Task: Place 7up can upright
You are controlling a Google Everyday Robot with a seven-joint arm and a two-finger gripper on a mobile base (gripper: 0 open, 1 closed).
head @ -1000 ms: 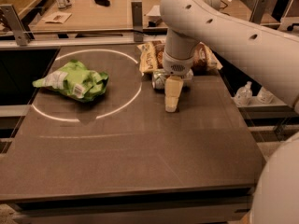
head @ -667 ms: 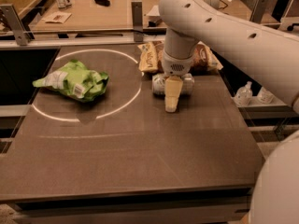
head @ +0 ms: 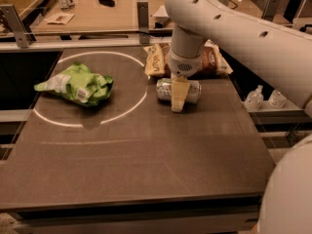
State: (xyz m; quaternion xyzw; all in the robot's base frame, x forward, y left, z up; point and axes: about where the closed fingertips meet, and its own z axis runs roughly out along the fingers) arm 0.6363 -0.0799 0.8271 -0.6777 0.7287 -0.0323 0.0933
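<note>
The 7up can (head: 164,89) lies on its side on the dark table (head: 146,169), right of the white circle and just in front of the chip bags. It is silver and pale green, with its length running left to right. My gripper (head: 178,95) hangs down from the big white arm (head: 234,28) and sits right at the can, with its pale front part covering the can's middle. Only the can's two ends show on either side of it.
A bright green snack bag (head: 75,84) lies inside the white circle (head: 127,112) at the left. A brown and yellow chip bag (head: 156,61) and another bag (head: 213,57) lie just behind the can. Small white bottles (head: 254,99) stand off the table's right edge.
Almost nothing has moved. The gripper stays at the can, which still lies on its side but has rolled slightly toward the front.
</note>
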